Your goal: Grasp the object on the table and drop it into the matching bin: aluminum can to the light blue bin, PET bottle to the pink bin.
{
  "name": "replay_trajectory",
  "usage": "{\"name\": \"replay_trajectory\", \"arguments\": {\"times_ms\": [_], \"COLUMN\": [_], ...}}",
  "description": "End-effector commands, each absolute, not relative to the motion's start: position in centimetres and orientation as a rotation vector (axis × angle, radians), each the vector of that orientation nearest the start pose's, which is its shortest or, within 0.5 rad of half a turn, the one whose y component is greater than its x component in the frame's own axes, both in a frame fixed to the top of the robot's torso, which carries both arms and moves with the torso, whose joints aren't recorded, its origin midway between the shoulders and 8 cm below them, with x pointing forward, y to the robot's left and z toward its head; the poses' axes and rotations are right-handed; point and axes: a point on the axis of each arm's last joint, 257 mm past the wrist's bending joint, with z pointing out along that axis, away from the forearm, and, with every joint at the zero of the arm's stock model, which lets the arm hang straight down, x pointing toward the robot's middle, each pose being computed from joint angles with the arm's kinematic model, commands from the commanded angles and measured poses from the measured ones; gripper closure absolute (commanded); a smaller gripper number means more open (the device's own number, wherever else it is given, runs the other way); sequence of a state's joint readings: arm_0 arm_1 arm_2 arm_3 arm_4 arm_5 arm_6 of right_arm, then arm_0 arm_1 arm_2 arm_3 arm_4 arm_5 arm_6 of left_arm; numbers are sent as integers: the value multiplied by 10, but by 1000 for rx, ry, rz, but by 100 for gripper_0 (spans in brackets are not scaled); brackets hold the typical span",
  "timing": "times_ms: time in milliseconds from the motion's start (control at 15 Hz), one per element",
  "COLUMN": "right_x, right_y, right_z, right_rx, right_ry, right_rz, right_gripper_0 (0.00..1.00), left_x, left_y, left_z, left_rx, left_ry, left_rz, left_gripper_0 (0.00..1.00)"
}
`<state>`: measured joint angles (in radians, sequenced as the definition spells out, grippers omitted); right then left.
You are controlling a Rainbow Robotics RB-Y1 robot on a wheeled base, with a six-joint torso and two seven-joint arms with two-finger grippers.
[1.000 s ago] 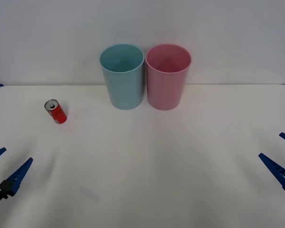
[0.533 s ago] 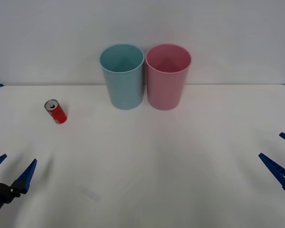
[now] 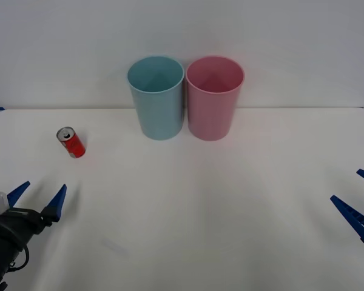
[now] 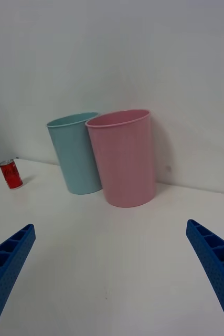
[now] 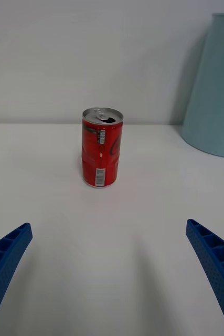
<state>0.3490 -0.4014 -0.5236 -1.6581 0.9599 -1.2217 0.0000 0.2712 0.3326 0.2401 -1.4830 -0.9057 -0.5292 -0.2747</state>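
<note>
Left gripper (image 3: pixel 37 197) spread wide, holding nothing, short of small red aluminum can (image 3: pixel 71 142) upright on white table (image 3: pixel 230 200); right gripper (image 3: pixel 359 203) open, empty.

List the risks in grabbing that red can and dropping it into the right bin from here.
1. The aluminum can is small and stands upright on the table; if one finger of the open left gripper touches first, it may tip and roll.
2. The light blue bin and the pink bin stand side by side, nearly touching, so a release slightly off to the left could land in the wrong one.
</note>
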Motion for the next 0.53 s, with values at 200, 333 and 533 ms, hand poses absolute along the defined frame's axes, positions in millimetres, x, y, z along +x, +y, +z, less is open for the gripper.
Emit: {"name": "replay_trajectory", "arguments": {"times_ms": [200, 333, 533], "right_x": [342, 342, 342], "right_y": [-330, -330, -330], "right_z": [-169, -169, -169], "right_rx": [-465, -465, -465], "right_ry": [1441, 1441, 1441], "right_rz": [567, 567, 567], "right_gripper_0": [0, 0, 0], "left_x": [468, 484, 504], "left_y": [371, 369, 366], "left_z": [-293, -294, -293], "left_rx": [65, 64, 70], "left_ry": [1654, 1654, 1654], "left_rz": [-176, -181, -183], "left_gripper_0": [0, 0, 0]}}
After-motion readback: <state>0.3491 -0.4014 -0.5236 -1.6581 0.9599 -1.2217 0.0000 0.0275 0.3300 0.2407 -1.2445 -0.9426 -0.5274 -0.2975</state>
